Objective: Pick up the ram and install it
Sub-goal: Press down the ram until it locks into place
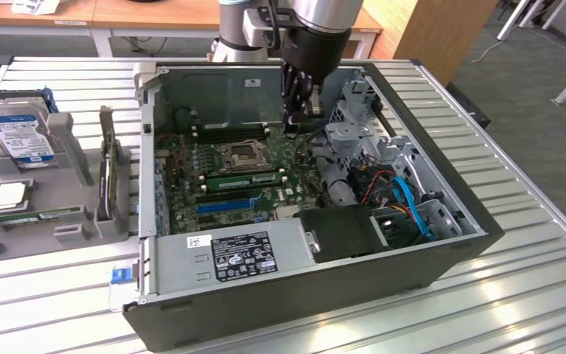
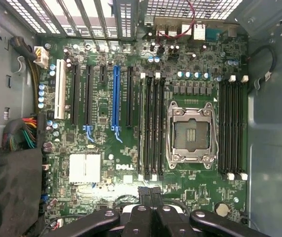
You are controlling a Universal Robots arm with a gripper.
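Slatted metal worktop [image 1: 519, 295] on which an open computer case [image 1: 293, 302] is laid on its side, with its green motherboard [image 1: 183, 166] exposed. The robot arm's hand [image 1: 301, 118] is lowered inside the case over the board, its fingers pressed together and nothing held. The ram [image 1: 245, 179] is seen seated on edge in a slot just beside the processor socket [image 1: 244, 156], apart from the hand.

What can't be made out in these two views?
- Ram latches: too small, exterior view.
- Board beneath the fingers: hidden by them, wrist view.
- Tray: cut by the exterior view's left edge.
- Drive label: too small to read, exterior view.
- Board's near edge: behind the power supply, exterior view.
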